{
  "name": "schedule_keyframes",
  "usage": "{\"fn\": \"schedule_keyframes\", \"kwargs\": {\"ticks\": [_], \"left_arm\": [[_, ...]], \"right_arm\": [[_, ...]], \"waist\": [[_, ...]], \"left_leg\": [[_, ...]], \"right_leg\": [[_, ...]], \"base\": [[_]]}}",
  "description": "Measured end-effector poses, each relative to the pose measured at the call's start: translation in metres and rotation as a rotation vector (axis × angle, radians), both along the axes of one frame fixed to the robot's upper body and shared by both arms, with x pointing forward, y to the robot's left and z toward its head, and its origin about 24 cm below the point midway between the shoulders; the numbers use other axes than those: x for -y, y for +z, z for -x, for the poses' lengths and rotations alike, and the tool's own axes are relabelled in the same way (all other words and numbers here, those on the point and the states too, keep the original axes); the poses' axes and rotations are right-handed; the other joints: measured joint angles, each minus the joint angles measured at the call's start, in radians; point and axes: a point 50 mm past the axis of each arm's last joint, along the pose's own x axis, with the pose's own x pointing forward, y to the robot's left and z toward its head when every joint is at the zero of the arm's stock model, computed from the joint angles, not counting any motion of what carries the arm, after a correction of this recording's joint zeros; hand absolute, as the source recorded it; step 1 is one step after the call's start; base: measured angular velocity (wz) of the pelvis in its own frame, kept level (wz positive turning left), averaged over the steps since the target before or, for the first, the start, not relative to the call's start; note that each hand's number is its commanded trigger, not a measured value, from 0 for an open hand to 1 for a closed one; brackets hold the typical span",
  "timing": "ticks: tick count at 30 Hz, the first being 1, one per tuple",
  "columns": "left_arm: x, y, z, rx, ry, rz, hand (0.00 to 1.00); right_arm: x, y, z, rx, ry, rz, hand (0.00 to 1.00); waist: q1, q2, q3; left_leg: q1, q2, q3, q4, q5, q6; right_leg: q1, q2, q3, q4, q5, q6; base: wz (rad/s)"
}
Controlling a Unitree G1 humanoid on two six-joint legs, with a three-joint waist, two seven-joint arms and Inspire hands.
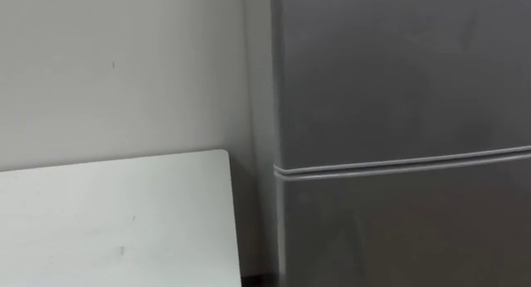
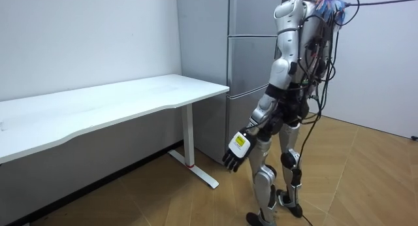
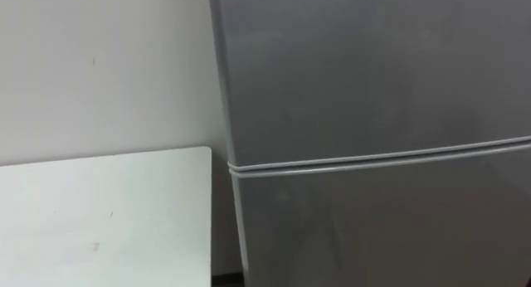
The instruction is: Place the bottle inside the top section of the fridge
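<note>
1. White table (image 1: 116, 221) lies nearest, low on the robot's left. Its far right corner sits just beside the grey fridge (image 1: 398, 113), with a narrow dark gap between them.
2. Both fridge doors are shut. The upper door (image 1: 398, 71) meets the lower door (image 1: 398, 237) at a pale seam running across the eye views, and no handle shows on either face.
3. Seen in the room view, the robot stands upright on the wooden floor (image 2: 366, 174), close before the fridge and facing it, just off the table's right edge.
4. Its left hand (image 2: 236, 151) hangs low by the thigh, fingers loose and straightish, holding nothing. Where the bottle is I cannot tell.
5. Opening the upper door looks like the step in hand. The free hand should rise above the seam, not below it, so the correct compartment opens.
6. Which side is hinged cannot be told, so the hand should feel for the door's free edge, curl the fingers behind it and pull in an arc.
7. Standing this close, the robot probably needs a small step back for the swing. The table's far right corner could foul a door that opens leftward.
</note>
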Motion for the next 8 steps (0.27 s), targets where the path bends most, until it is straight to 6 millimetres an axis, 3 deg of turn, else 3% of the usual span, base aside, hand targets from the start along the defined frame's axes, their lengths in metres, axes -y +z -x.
{"fn": "schedule_keyframes", "kwargs": {"ticks": [8], "left_arm": [[0.0007, -0.0005, -0.0015, 0.001, 0.006, 0.001, 0.0]], "right_arm": [[-0.0016, -0.0001, -0.0029, -0.01, 0.062, 0.016, 0.0]], "waist": [[0.005, -0.002, 0.0053]], "left_leg": [[0.005, -0.001, -0.016, 0.0, 0.0, 0.0]], "right_leg": [[0.014, 0.0, -0.014, -0.004, 0.0, 0.0]], "base": [[0.05]]}}
